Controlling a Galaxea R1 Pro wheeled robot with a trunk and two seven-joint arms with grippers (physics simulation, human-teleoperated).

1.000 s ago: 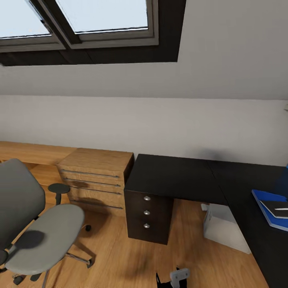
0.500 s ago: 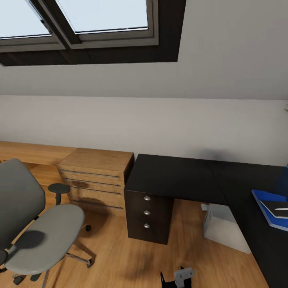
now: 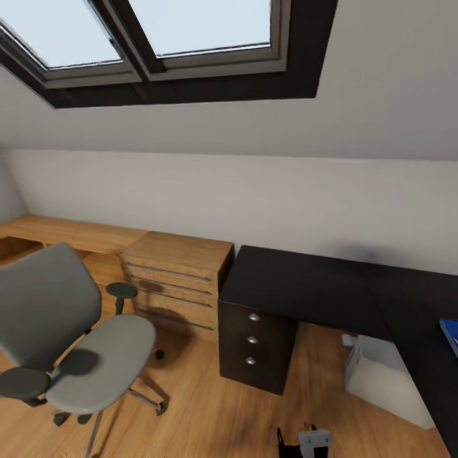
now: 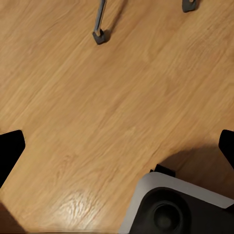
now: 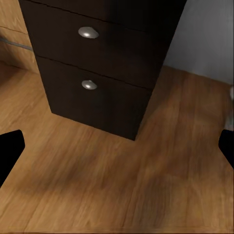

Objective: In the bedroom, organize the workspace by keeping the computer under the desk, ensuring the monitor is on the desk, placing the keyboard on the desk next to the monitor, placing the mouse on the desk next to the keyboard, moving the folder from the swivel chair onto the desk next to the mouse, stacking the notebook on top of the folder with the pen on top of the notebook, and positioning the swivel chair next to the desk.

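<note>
- Left gripper [image 4: 117, 146]: in the left wrist view the two black fingertips [image 4: 9, 151] sit at opposite edges of the frame, so the jaws are spread wide with nothing between them. Beneath them lie bare wooden floor [image 4: 97, 97] and a rounded grey-and-black part of the robot base [image 4: 170, 209].
- Right gripper [image 5: 117, 151]: in the right wrist view the jaws are likewise spread wide and hold nothing. They face the floor in front of the black drawer unit [image 5: 97, 73], which carries round silver knobs [image 5: 87, 33].
- A gripper part [image 3: 312, 440] shows at the lower edge of the head view; which arm it belongs to cannot be told.
- Desk [image 3: 305, 283]: black L-shaped top against the white wall, drawer unit under its left end.
- Computer [image 3: 381, 378]: light grey tower on the floor under the desk, right of the drawer unit.
- Folder [image 3: 451, 332]: a blue corner on the desktop at the right edge of the head view.
- Swivel chair [image 3: 70, 343]: grey, at lower left, seat bare, well apart from the desk.
- Wooden drawer cabinet [image 3: 178, 280]: between chair and desk, just beside the desk's left end.
- Skylight [image 3: 159, 32]: set in the sloped ceiling above.
</note>
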